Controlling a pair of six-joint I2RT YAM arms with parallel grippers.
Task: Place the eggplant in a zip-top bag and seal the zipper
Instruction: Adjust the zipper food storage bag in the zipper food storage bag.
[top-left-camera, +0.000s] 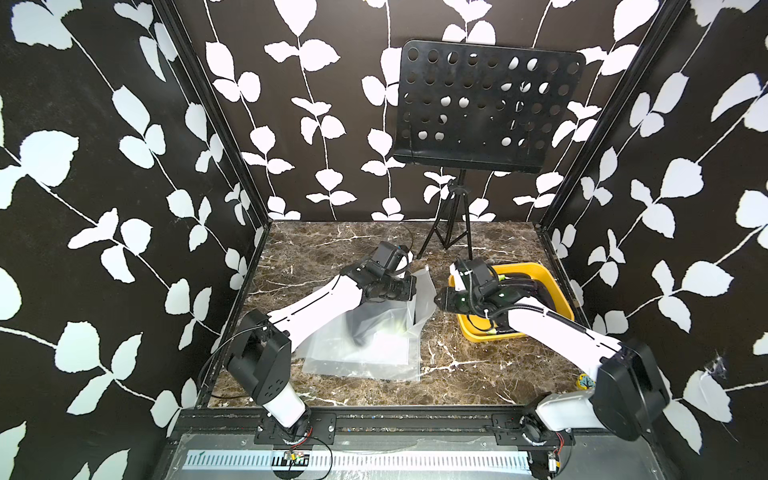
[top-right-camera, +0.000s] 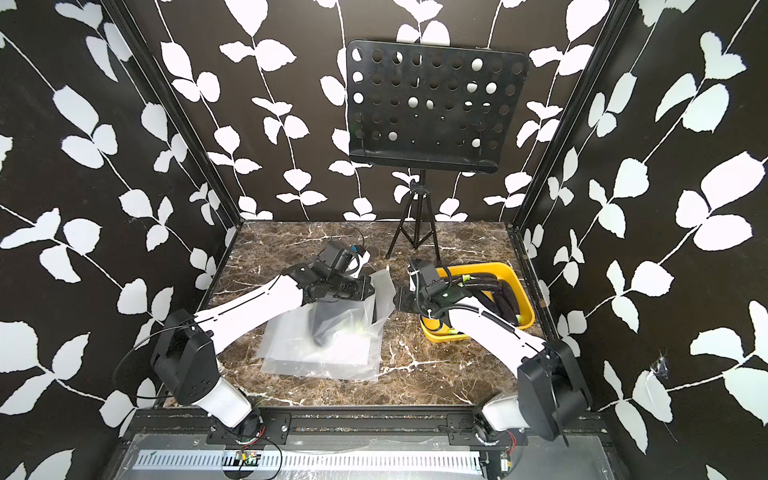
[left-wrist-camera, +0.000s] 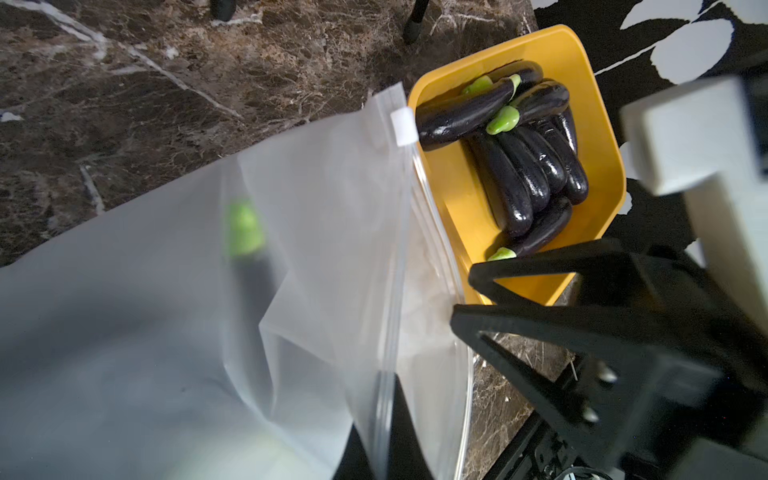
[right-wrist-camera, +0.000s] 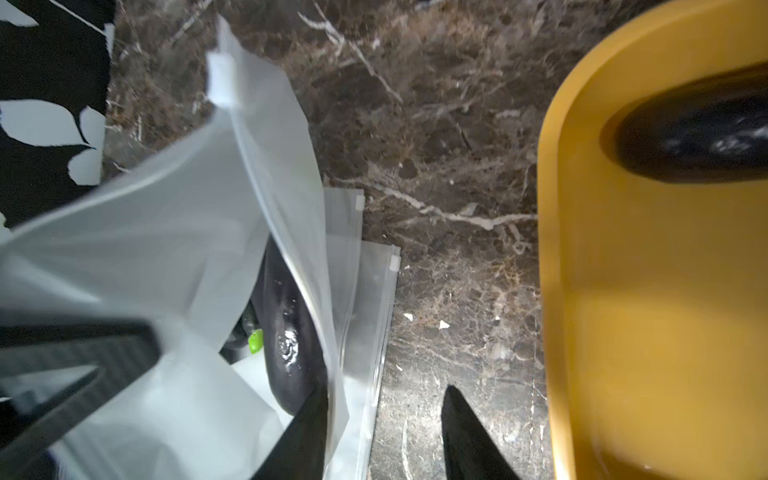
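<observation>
A frosted zip-top bag (top-left-camera: 422, 291) (top-right-camera: 382, 291) (left-wrist-camera: 166, 311) (right-wrist-camera: 166, 216) is lifted by its mouth over the marble table. My left gripper (top-left-camera: 413, 287) (top-right-camera: 368, 286) (left-wrist-camera: 384, 436) is shut on the bag's zipper strip. The white slider (left-wrist-camera: 402, 126) (right-wrist-camera: 220, 79) sits at the far end of the zipper. A dark purple eggplant (right-wrist-camera: 286, 332) (top-left-camera: 365, 324) (top-right-camera: 328, 324) with a green cap lies inside the bag. My right gripper (top-left-camera: 436, 299) (top-right-camera: 397, 301) (right-wrist-camera: 386, 395) is open at the bag's mouth. One of its fingers (right-wrist-camera: 307, 428) is just inside the bag's edge by the eggplant, the other over bare table.
A yellow bin (top-left-camera: 557, 291) (top-right-camera: 519, 291) (left-wrist-camera: 602, 145) (right-wrist-camera: 623, 291) holding several more eggplants stands right of the bag, under my right arm. Flat spare bags (top-left-camera: 357, 361) (top-right-camera: 316, 361) (right-wrist-camera: 374, 282) lie beneath the held bag. A black music stand (top-left-camera: 490, 108) (top-right-camera: 432, 104) stands at the back.
</observation>
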